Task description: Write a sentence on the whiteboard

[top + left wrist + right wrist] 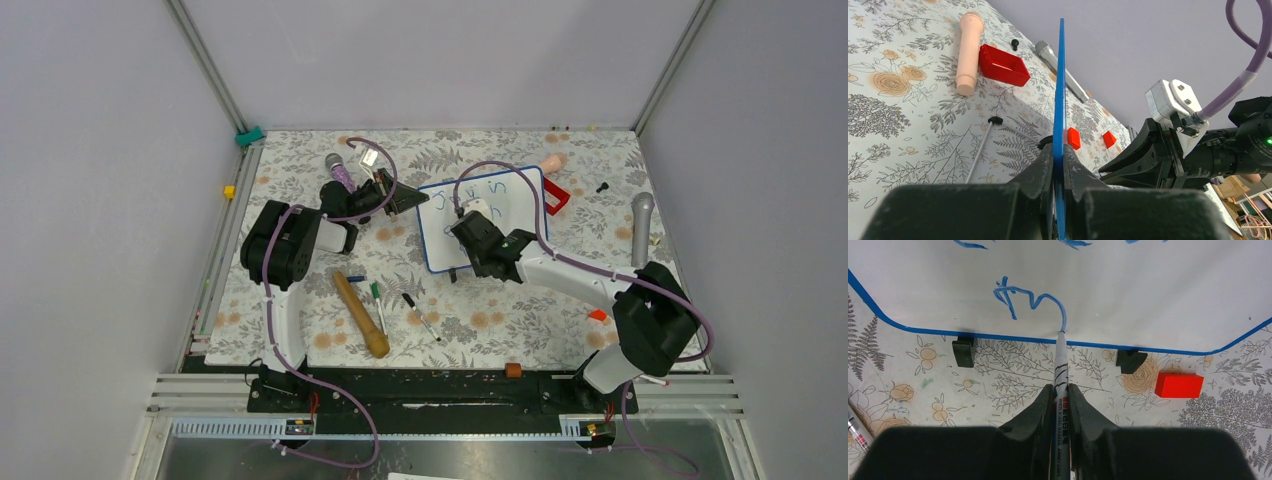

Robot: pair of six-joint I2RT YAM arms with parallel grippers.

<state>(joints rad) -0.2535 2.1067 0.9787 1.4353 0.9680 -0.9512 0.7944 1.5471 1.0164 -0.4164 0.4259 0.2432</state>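
1. The whiteboard (436,240) is sitting on the bench (300,190), middle toward the far side, carrying blue writing (1030,299).
2. The right claw (1057,400) is gripping a marker (1060,365), its tip touching the board just above the near frame edge.
3. The left claw (1059,157) is clamping shut on the board's left edge.
4. A red block (1179,384) is lying near the board.
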